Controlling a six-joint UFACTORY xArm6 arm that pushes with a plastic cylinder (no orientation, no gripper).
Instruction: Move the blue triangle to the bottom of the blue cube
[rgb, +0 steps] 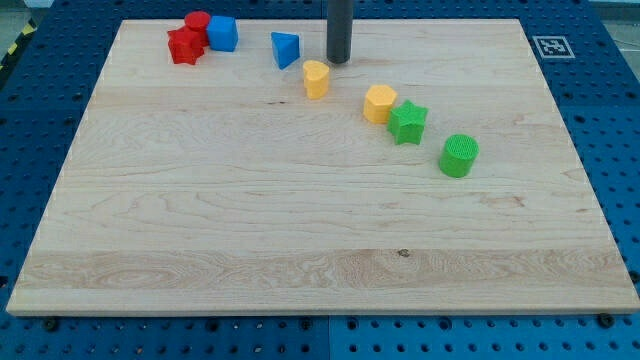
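The blue triangle (285, 48) lies near the view's top, left of centre. The blue cube (223, 33) sits to its left and a little higher, touching a red cylinder (197, 22) and a red star-shaped block (185, 47). My tip (339, 60) rests on the board just to the right of the blue triangle, with a small gap between them. It stands just above and to the right of a yellow block (316, 78).
A yellow hexagon-like block (380, 103), a green star (407, 122) and a green cylinder (459, 156) run in a diagonal line toward the view's right. The wooden board (300, 230) lies on a blue pegboard table; a marker tag (552, 46) sits at its top right corner.
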